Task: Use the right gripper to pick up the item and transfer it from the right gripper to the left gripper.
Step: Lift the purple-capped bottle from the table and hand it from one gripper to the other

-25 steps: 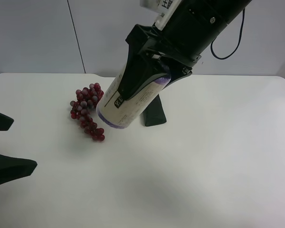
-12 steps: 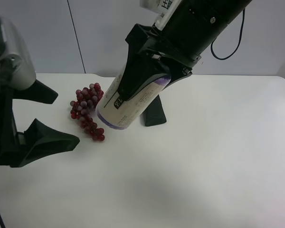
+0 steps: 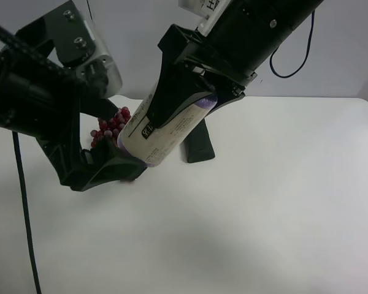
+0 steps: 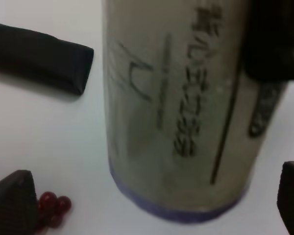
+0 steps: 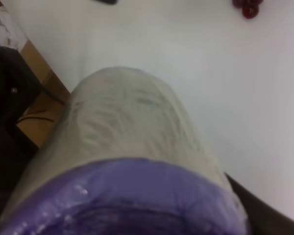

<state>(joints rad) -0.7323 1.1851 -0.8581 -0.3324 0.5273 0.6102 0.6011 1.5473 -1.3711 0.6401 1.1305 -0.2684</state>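
Observation:
The item (image 3: 165, 131), a cream-labelled roll with purple ends, hangs tilted above the table. My right gripper (image 3: 199, 92) is shut on its upper half. In the right wrist view the item (image 5: 132, 127) fills the frame, purple end nearest. My left gripper (image 3: 121, 139) is open at the item's lower end, one finger on each side. In the left wrist view the item (image 4: 176, 98) stands between the two fingertips (image 4: 10, 200) of my left gripper (image 4: 152, 200), which do not touch it.
A red grape bunch (image 3: 110, 122) lies on the white table (image 3: 282, 202), partly hidden by the left arm. A dark green pouch (image 3: 199, 147) lies behind the item. Both also show in the left wrist view: grapes (image 4: 51, 205), pouch (image 4: 39, 58).
The left arm has swung in from the exterior high view's left and brought its open jaws around the item's lower end. The right gripper with the item has shifted slightly left.

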